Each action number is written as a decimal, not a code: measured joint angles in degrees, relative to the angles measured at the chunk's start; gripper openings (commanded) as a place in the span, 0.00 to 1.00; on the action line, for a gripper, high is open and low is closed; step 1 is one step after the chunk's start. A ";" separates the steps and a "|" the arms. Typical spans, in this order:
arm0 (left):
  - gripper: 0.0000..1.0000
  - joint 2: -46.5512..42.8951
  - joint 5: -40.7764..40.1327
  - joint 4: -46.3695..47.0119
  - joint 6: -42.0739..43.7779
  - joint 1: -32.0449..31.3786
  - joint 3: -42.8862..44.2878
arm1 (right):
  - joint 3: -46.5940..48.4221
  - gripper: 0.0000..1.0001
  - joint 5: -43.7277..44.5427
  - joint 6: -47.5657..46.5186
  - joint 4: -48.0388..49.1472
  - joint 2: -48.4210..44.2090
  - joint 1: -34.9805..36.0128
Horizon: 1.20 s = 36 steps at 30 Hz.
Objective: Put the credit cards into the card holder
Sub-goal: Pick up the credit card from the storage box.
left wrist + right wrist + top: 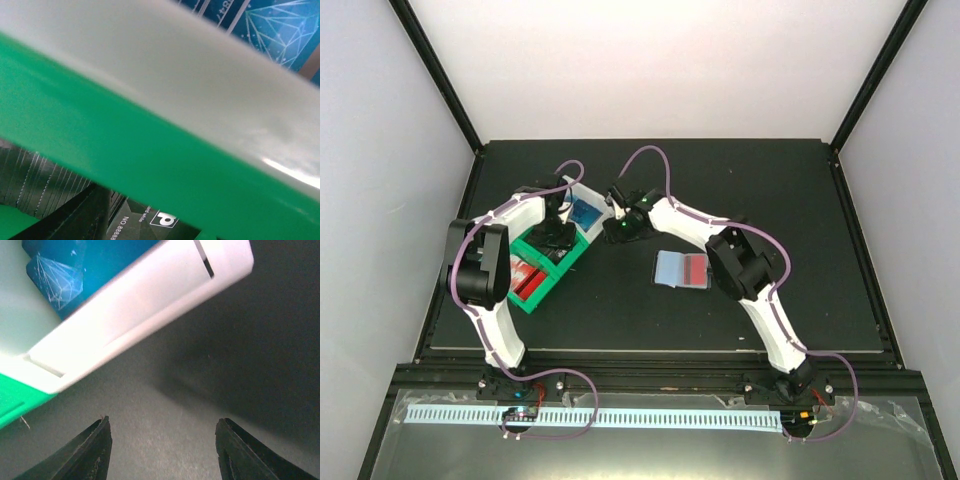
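Top view: the open card holder [682, 270] lies on the worktop [770, 200], apart from both trays. Left wrist: the green and white tray [100, 140] walls fill most of the frame, and the left gripper [557, 232] cannot be judged open or closed. Right wrist: the right gripper [163, 427], spread and empty, hangs beside the white tray [150, 300]. It should likely clear the rim and pinch the blue card [60, 275] by its edge.

a green plastic tray [546, 294] sits at the left of a black tabletop [740, 180], its far end set against a white plastic tray [150, 305]. their walls run side by side in the left wrist view. white panels [660, 60] enclose the table; a white perforated strip [670, 417] lines the near edge.
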 measured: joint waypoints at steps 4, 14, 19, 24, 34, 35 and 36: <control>0.45 0.15 0.59 0.02 0.09 0.00 0.00 | 2.97 0.59 0.46 -0.22 0.09 2.05 0.22; 0.31 0.24 1.36 -0.26 0.37 0.35 0.15 | 5.60 0.59 0.94 -0.35 -0.33 3.98 0.74; 0.28 0.26 3.76 -2.12 0.63 0.33 1.05 | 5.88 0.59 0.94 -0.33 -0.72 3.98 0.74; 0.27 0.24 5.20 -3.80 1.11 0.35 2.14 | 5.97 0.59 0.94 -0.33 -1.16 3.98 0.74; 0.26 -1.09 9.97 -7.04 1.46 0.87 3.13 | 6.01 0.59 0.94 -0.31 -1.73 3.98 0.68; 0.25 -1.68 11.02 -7.58 1.40 0.92 3.21 | 6.01 0.59 0.94 -0.28 -1.75 3.98 0.68; 0.25 -1.86 11.41 -7.76 1.38 0.92 3.26 | 6.01 0.59 0.94 -0.28 -1.75 3.98 0.68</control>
